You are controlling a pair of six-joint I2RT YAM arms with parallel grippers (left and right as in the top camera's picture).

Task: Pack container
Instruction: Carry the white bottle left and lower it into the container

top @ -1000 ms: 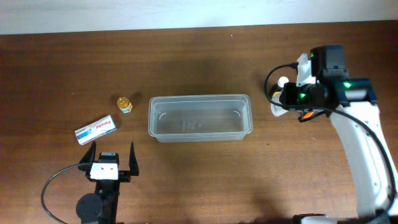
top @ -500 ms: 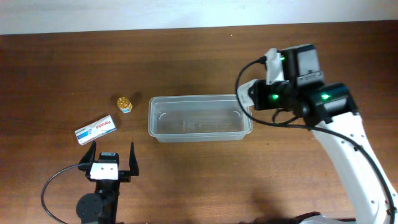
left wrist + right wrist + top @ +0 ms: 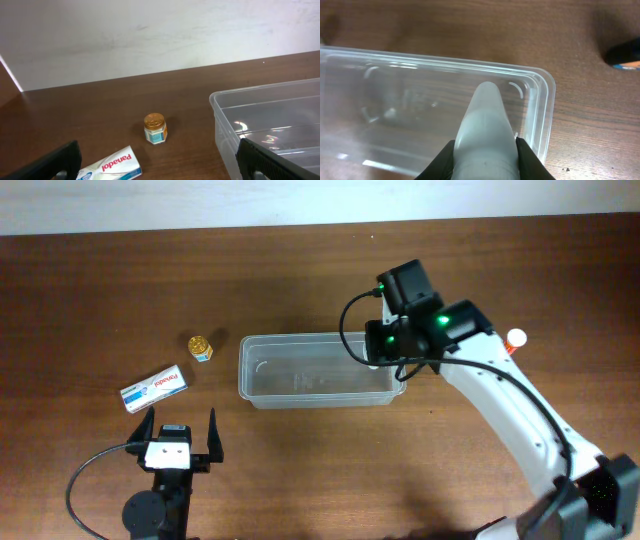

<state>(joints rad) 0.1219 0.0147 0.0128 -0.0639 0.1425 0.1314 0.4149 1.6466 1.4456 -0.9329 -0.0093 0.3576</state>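
Note:
The container [image 3: 320, 370] is a clear plastic tub at the table's middle, with nothing in it. It also shows in the left wrist view [image 3: 270, 120] and the right wrist view [image 3: 545, 100]. My right gripper [image 3: 385, 352] hovers over the container's right end. It is shut on a white bottle [image 3: 485, 125] with a tapered tip, which points into the tub. My left gripper [image 3: 180, 438] is open and empty near the front left, short of a white Panadol box [image 3: 155, 387] and a small gold-lidded jar [image 3: 201, 346].
A small orange item with a white cap [image 3: 515, 338] lies on the table right of the container. The Panadol box [image 3: 107, 167] and the jar [image 3: 154, 128] sit left of the tub. A pale wall runs along the table's far edge.
My right arm has swung left from the table's right side to over the container's right end, carrying the white bottle. The left arm has not moved.

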